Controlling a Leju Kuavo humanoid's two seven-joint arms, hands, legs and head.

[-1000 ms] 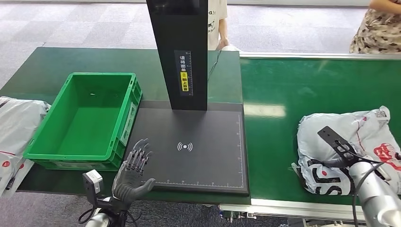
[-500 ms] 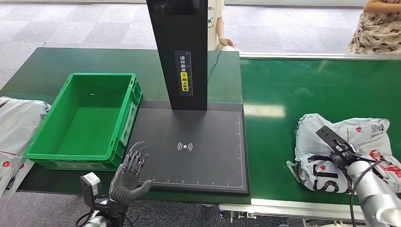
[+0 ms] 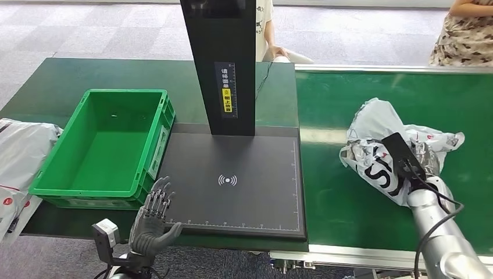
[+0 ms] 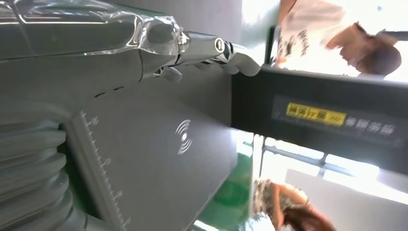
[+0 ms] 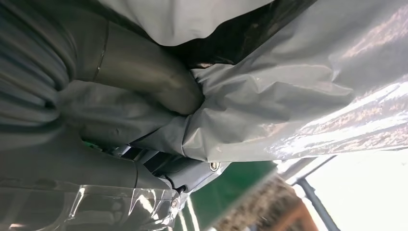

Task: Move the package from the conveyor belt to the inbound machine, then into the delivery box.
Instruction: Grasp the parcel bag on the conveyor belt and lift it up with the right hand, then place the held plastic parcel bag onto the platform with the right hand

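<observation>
So from my seat at the controls, the right hand (image 3: 420, 168) was mostly buried: in the head view the package (image 3: 383, 148) and a black bracket covered the fingers, and the silver forearm ran off the lower right corner of the frame. The right wrist view did show a thick grey thumb (image 5: 144, 82) pressed into crinkled plastic with film bunched around it, so that hand was gripping the package.

The package was a soft grey-white poly mailer, shiny and heavily wrinkled, with red and black print I couldn't read. It sat at the right of the frame over the green conveyor belt (image 3: 349, 104), bunched into a lump. Its long axis ran roughly from lower right up toward upper left, with a puffy end pointing to the upper left. Whether its underside touched the belt I couldn't tell.

My left hand (image 3: 154, 218) hovered at the bottom of the frame, just at the near left corner of the scanner plate (image 3: 232, 180), fingers spread and holding nothing. The arm behind it was cut off by the bottom edge.

The plate was flat, matte black, with a white wireless symbol and ruler ticks along its edges. A tall black column (image 3: 224, 64) rose from its far side, top cropped, with a yellow label. The green crate (image 3: 102, 145) was rigid ribbed plastic, to the left of the plate. Another grey mailer (image 3: 17, 157) was cut off at the left edge.
</observation>
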